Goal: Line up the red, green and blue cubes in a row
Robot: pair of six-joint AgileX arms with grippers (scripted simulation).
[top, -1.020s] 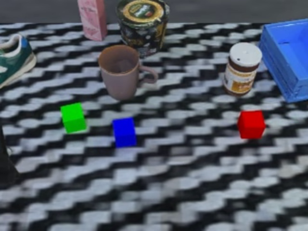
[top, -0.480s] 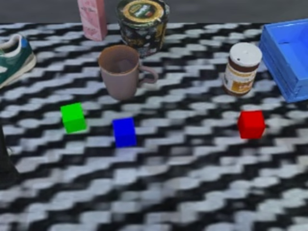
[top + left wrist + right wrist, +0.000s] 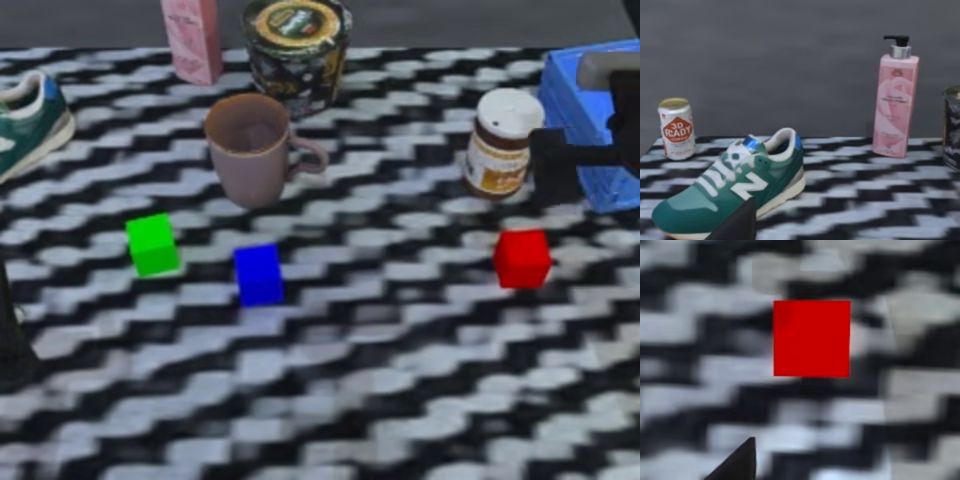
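right gripper (image 3: 590,150) hangs near the crate (image 3: 600,110) beyond the red cube (image 3: 522,258), finger spread unclear; green cube (image 3: 152,244) and blue cube (image 3: 258,274) sit near each other, red well apart, row unfinished; left arm parked at left edge; right wrist view looks down on the red cube (image 3: 811,338), ungrasped

Right end effector (image 3: 600,140) cut off at frame edge, partly hiding blue crate (image 3: 575,105).

A black, white and grey zigzag weave covers the table (image 3: 400,400). On it sit a bright red cube (image 3: 522,258), a green cube (image 3: 152,244), a deep blue cube (image 3: 259,274), a dusty mauve mug (image 3: 250,150), a teal-and-white sneaker (image 3: 735,192), a pink pump bottle (image 3: 895,105) and a blue crate (image 3: 590,110).
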